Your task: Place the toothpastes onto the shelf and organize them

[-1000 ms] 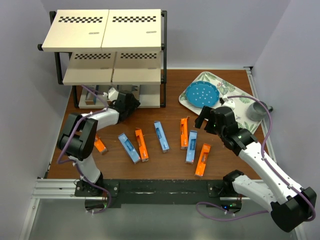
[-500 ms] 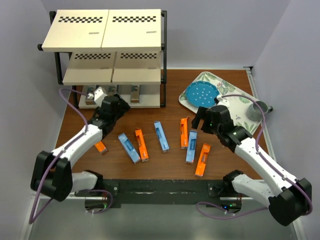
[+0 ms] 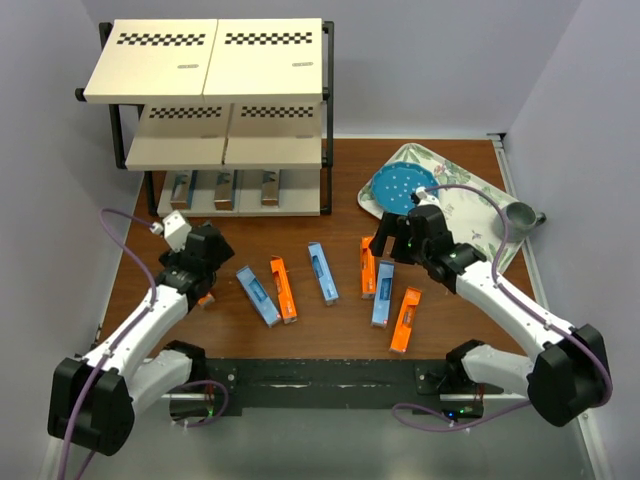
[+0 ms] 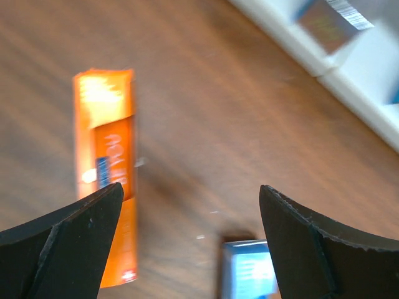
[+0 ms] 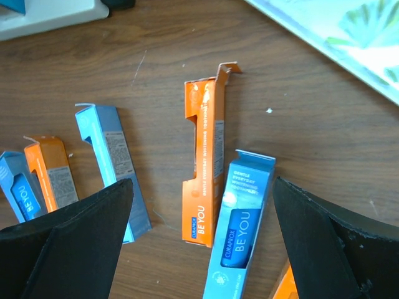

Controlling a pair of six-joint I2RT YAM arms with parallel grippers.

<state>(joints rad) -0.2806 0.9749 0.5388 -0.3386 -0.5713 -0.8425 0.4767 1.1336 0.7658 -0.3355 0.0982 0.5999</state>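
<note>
The shelf (image 3: 215, 60) stands at the far left. Three toothpastes (image 3: 224, 188) lie side by side on its bottom board. Several more lie on the table: orange (image 3: 283, 289), light blue (image 3: 257, 295), orange, light blue (image 3: 322, 272), orange (image 3: 368, 265), light blue (image 3: 383, 294), orange (image 3: 405, 319). My left gripper (image 3: 208, 256) is open and empty over the table, beside an orange carton (image 4: 106, 174) and a blue one (image 4: 249, 274). My right gripper (image 3: 386, 246) is open and empty above an orange carton (image 5: 206, 174) and a blue carton (image 5: 240, 230).
A floral tray (image 3: 470, 195) at the right carries a blue perforated plate (image 3: 403, 187) and a grey cup (image 3: 517, 217). Walls close in on the left, back and right. The shelf's white base shows in the left wrist view (image 4: 349, 81).
My left arm has drawn back from the shelf's bottom tier toward the near left, empty; three cartons now show there. My right gripper has moved left over the middle cartons.
</note>
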